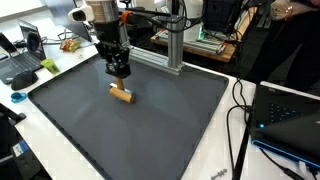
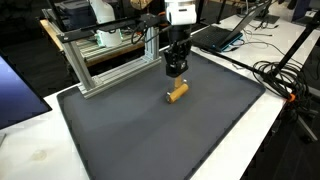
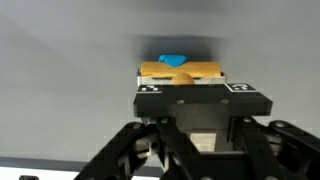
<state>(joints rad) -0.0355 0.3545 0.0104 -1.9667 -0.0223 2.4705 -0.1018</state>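
One gripper (image 1: 120, 71): hangs above the mat, holding the wooden roller (image 1: 121, 94). I cannot tell how far apart its jaws stand.
Roller's place: raised above the dark mat (image 1: 170, 125), gripped by the fingers in both exterior views. The wrist view shows a blue patch (image 3: 173, 59) on it.
Step in hand: probably the carry — roller grasped and lifted.
Next move calls for: carrying or lowering the roller, with the grip kept on it.

mat: dark grey (image 1: 150, 125) | table: white (image 2: 30, 140) | behind: aluminium frame (image 2: 100, 55) | edges: laptop (image 2: 215, 35), cables (image 2: 275, 72)
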